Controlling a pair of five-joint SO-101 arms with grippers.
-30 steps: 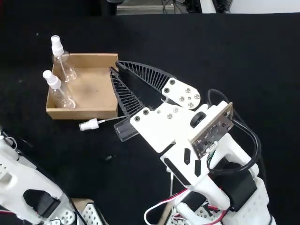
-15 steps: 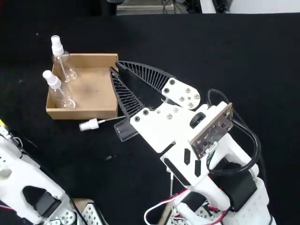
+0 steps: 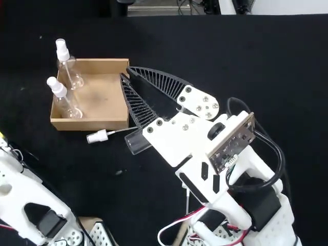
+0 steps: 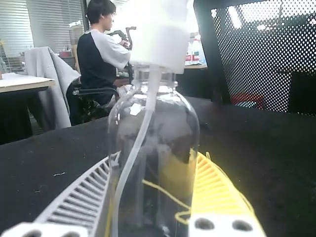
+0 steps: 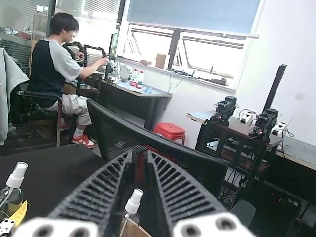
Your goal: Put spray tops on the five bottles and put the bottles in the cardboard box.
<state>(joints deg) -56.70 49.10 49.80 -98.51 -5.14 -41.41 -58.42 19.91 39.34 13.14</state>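
The cardboard box (image 3: 92,123) sits at the table's left with two capped bottles (image 3: 65,66) (image 3: 64,102) standing along its left wall. In front of the box lie a loose spray top (image 3: 97,136) and a clear uncapped bottle (image 3: 134,142), partly under the right arm. My right gripper (image 3: 125,72) hovers at the box's right rim, shut and holding nothing. My left gripper (image 4: 155,158) is shut on an upright clear bottle (image 4: 158,133) with a white spray top seated in its neck. That held bottle (image 5: 11,190) also shows in the right wrist view.
The left arm's white body (image 3: 31,205) fills the lower left corner. The right arm's body (image 3: 220,154) covers the table's lower middle. Bare black table stretches behind and to the right of the box.
The left arm's body has shifted slightly at the lower left corner. The right arm, box and loose parts have not moved.
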